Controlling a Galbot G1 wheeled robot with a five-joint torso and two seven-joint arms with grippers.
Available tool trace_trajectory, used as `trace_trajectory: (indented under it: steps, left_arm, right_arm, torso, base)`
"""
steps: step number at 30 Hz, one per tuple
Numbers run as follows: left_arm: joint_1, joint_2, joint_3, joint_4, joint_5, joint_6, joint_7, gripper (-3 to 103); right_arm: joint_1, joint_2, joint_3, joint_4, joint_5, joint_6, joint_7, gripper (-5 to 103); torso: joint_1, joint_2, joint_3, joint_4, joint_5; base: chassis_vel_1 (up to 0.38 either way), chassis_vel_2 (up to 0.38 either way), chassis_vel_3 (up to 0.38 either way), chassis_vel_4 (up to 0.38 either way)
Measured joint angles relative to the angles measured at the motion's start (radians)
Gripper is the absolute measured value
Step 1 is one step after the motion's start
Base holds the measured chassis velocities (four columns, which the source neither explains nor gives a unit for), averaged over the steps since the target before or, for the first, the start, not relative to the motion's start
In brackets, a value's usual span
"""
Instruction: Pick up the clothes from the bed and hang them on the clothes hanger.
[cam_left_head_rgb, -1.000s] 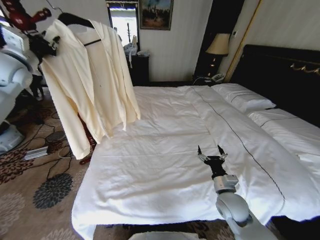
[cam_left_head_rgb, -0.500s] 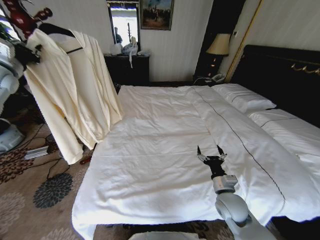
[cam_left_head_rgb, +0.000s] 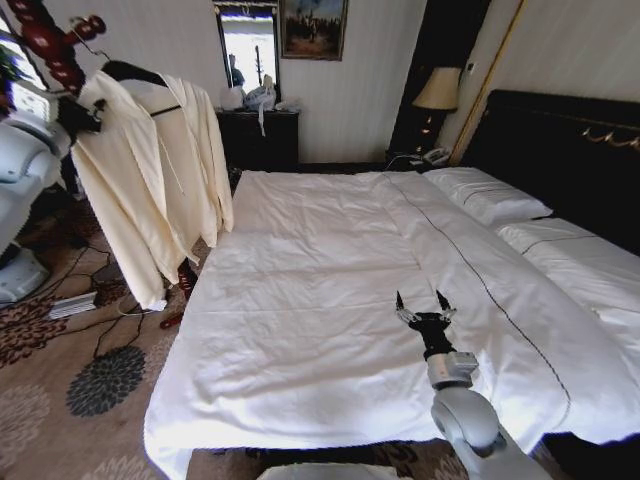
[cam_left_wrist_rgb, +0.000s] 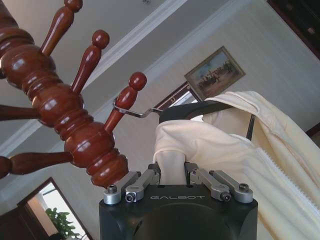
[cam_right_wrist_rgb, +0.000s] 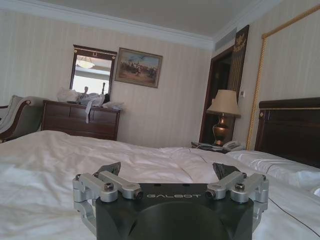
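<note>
The right gripper rests low over the white duvet of the bed, near the side edge and beside the dark stitched line, its fingers spread and empty; the right wrist view shows the same splayed fingertips above the bedding. Farther off, at the robot's left, the left gripper is pinched on a fold of the clothes, a cream long-sleeved garment already draped on the black clothes hanger and hanging clear of the bed, its sleeves dangling toward the patterned carpet. In the left wrist view the hanger's metal hook lies against one knobbed peg of the reddish-brown wooden stand; whether it is fully seated over the peg cannot be told. The step in hand appears to be setting the hook on that peg. Done well, it calls for keeping the pinch on the fabric steady, lowering the hook until the peg bears the weight, and letting go only then, so the hanger does not tip and shed the garment. Beyond, a dark dresser and a lamp stand against the far wall.
</note>
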Motion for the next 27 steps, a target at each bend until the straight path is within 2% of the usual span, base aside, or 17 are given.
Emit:
trace_trajectory:
  steps: [7, 11, 17, 21, 24, 27]
  left_arm:
    - [0.01, 0.008, -0.012, -0.001, 0.013, 0.013, -0.009, 20]
    - [0.031, 0.02, -0.025, -0.033, 0.01, 0.054, -0.043, 20]
    - [0.05, 0.023, -0.04, -0.046, 0.007, 0.072, -0.064, 18]
    - [0.06, 0.03, -0.048, -0.047, 0.006, 0.08, -0.075, 38]
    - [0.071, 0.033, -0.06, -0.049, 0.006, 0.082, -0.081, 43]
    - [0.097, 0.041, -0.084, -0.058, 0.005, 0.086, -0.088, 60]
  right_arm:
    - [0.006, -0.003, -0.004, -0.004, 0.001, -0.001, 0.001, 100]
    - [0.006, -0.003, -0.006, -0.004, 0.001, -0.002, 0.001, 100]
    - [0.007, -0.004, -0.008, -0.005, 0.001, -0.002, 0.001, 100]
    - [0.007, -0.004, -0.01, -0.005, 0.001, -0.003, 0.001, 100]
    - [0.006, -0.005, -0.011, -0.006, 0.0, -0.003, 0.001, 100]
    - [0.007, -0.005, -0.016, -0.011, -0.002, -0.003, 0.001, 100]
  torso:
    - [0.0, 0.0, 0.0, -0.0002, -0.0002]
    - [0.0, 0.0, 0.0, -0.0003, -0.0002]
    - [0.0, 0.0, 0.0, -0.0003, 0.0]
    - [0.0, 0.0, 0.0, 0.0, -0.0001]
    - [0.0, 0.0, 0.0, -0.0001, -0.0001]
    - [0.0, 0.0, 0.0, -0.0002, -0.0001]
  base:
    - [0.0, 0.0, 0.0, 0.0]
    - [0.0, 0.0, 0.0, 0.0]
    - [0.0, 0.0, 0.0, 0.0]
    - [0.0, 0.0, 0.0, 0.0]
    - [0.0, 0.0, 0.0, 0.0]
    - [0.0, 0.0, 0.0, 0.0]
